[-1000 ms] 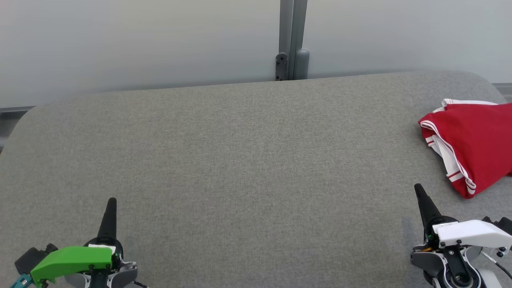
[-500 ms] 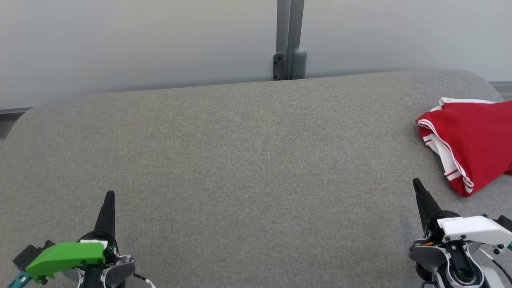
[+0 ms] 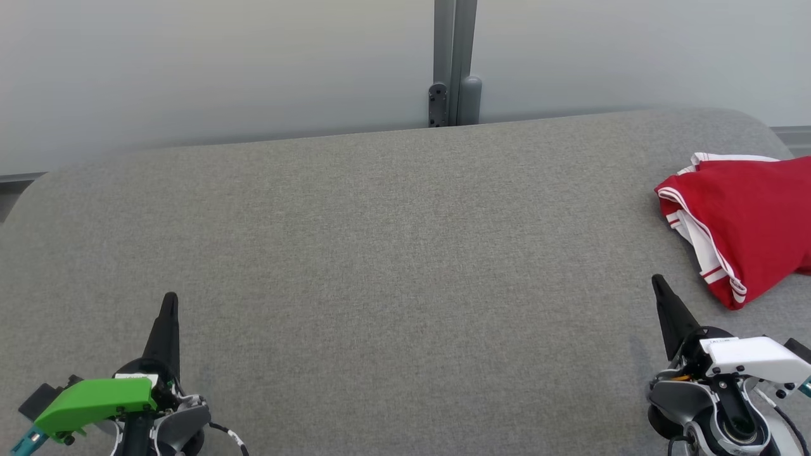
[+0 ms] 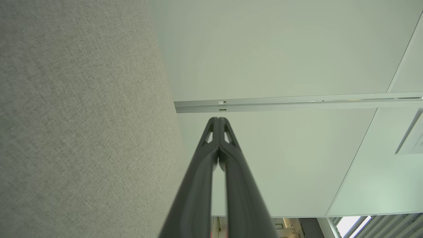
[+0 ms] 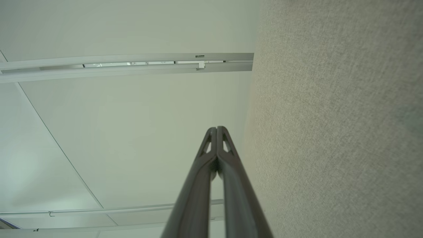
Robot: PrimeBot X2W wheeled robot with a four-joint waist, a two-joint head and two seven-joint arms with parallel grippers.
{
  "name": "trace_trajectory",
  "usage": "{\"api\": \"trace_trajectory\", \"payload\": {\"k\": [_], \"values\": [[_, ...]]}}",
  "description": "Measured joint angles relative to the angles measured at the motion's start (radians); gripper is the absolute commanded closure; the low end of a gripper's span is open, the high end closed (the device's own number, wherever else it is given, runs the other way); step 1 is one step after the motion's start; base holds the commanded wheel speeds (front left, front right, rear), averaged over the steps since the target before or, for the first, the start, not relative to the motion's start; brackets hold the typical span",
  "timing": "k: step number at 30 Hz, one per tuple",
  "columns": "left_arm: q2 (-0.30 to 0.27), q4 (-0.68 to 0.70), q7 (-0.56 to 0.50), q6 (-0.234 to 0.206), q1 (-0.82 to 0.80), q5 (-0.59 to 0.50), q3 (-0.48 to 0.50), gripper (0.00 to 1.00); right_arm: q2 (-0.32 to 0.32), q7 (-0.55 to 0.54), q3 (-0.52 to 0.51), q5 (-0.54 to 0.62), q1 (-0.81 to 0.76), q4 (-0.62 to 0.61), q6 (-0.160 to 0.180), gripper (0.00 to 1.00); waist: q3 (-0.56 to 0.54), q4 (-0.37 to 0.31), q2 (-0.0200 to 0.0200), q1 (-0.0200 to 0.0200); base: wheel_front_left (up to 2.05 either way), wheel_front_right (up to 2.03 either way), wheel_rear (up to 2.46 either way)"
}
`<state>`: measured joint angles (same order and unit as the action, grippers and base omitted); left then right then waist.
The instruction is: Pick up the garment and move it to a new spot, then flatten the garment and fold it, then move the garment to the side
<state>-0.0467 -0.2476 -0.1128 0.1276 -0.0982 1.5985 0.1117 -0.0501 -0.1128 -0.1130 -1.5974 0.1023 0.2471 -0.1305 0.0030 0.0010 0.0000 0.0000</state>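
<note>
Head view: red garment with white striped trim (image 3: pixel 747 218) lies doubled over at the far right of the grey padded surface (image 3: pixel 380 253), partly out of frame. Left hand (image 3: pixel 168 310) and right hand (image 3: pixel 662 297) both have their fingers pressed together, empty, low at the near edge, clear of the cloth. Judgement: garment rests aside in layers; whether folding is finished or not yet begun cannot be told.

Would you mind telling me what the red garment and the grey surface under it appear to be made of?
Red garment: soft matte fabric, probably sports knit; it lies in limp folds, with white striped trim. Grey surface: matte woven upholstery cloth, likely; fine flecked weave shows, and rounded corners suggest padding.
</note>
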Motion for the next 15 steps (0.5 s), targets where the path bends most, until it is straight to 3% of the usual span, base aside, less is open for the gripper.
{"api": "trace_trajectory", "payload": {"k": [15], "values": [[0.000, 0.002, -0.001, 0.002, -0.005, 0.014, 0.002, 1.00, 0.000, -0.001, -0.001, -0.012, 0.003, 0.000, 0.000, 1.00, 0.000, -0.001, 0.0000, 0.0000, 0.00, 0.00, 0.00]]}}
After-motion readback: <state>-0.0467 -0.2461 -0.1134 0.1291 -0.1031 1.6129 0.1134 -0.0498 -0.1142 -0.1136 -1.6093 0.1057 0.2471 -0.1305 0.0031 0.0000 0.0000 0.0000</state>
